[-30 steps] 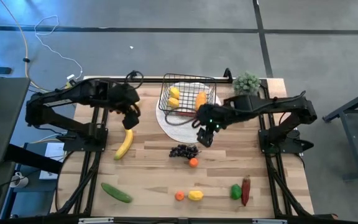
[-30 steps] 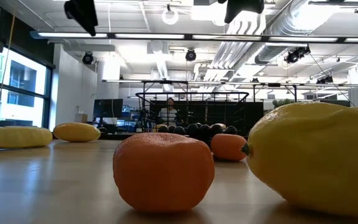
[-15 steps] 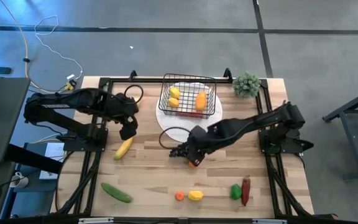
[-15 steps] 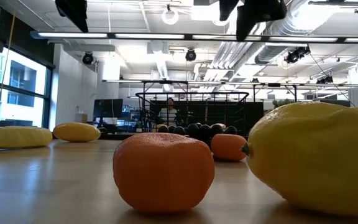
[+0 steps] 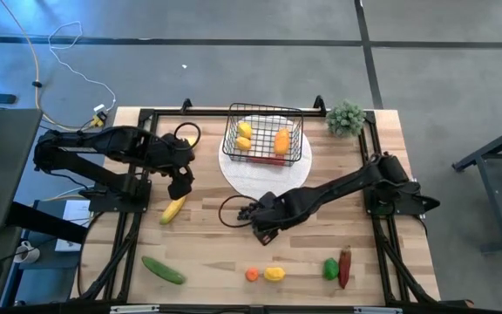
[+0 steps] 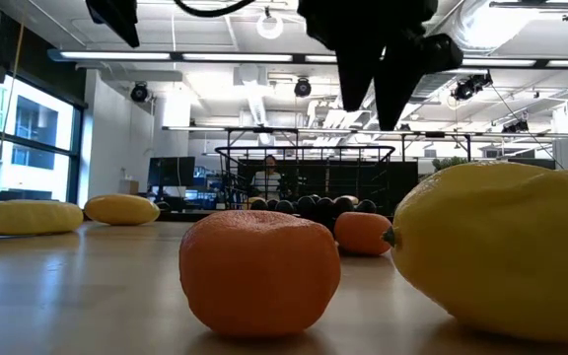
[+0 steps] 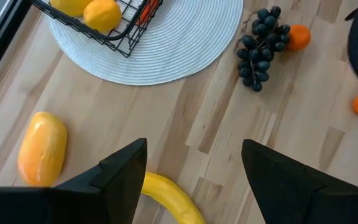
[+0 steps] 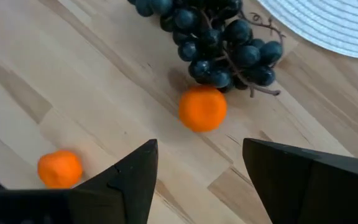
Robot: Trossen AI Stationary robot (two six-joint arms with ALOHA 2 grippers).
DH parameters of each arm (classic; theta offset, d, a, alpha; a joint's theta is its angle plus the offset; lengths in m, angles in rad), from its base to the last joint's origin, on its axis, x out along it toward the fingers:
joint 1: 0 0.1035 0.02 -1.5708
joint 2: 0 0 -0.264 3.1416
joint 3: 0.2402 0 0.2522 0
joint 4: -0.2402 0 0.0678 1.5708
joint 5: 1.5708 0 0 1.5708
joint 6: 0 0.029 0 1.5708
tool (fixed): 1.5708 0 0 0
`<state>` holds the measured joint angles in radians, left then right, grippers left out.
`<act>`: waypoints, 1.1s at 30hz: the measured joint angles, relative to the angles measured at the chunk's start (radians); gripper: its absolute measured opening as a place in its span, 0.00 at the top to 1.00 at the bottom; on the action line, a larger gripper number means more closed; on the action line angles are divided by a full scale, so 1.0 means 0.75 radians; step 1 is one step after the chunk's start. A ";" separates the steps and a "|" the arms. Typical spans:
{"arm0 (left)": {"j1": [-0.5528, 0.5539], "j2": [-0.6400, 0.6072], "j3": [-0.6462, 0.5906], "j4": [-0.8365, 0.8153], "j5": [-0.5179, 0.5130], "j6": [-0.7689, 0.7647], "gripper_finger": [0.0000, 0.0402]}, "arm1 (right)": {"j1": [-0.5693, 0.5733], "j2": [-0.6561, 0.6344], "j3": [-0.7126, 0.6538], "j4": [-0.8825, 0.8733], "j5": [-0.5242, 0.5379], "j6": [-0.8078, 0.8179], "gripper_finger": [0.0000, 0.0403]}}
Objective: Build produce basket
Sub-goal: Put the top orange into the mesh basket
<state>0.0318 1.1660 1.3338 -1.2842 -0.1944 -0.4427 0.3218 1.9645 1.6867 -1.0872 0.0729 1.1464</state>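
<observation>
Wood table carries a white plate, plant, banana, cucumber, grapes w/ an orange touching, 2nd orange + lemon, pepper beside chili.

An orange sits nearest on the wooden table, a large lemon beside it; a dark gripper hangs overhead.

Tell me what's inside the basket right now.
The basket holds two yellow lemons on one side and an orange-yellow fruit on the other. Something red lies along its near edge; the wire hides what it is.
</observation>
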 joint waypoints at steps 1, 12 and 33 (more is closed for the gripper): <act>-0.003 0.000 0.000 0.000 0.000 -0.001 0.37 | 0.000 0.012 0.000 0.004 0.004 -0.001 0.46; -0.012 0.001 0.000 0.000 0.000 -0.024 0.37 | 0.000 0.146 0.000 0.056 0.025 0.034 0.46; -0.011 0.001 0.001 0.002 -0.002 -0.013 0.37 | 0.000 0.304 0.001 0.113 0.032 0.034 0.46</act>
<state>0.0235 1.1667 1.3344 -1.2829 -0.1959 -0.4522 0.3218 2.1923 1.6871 -1.0028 0.0966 1.1718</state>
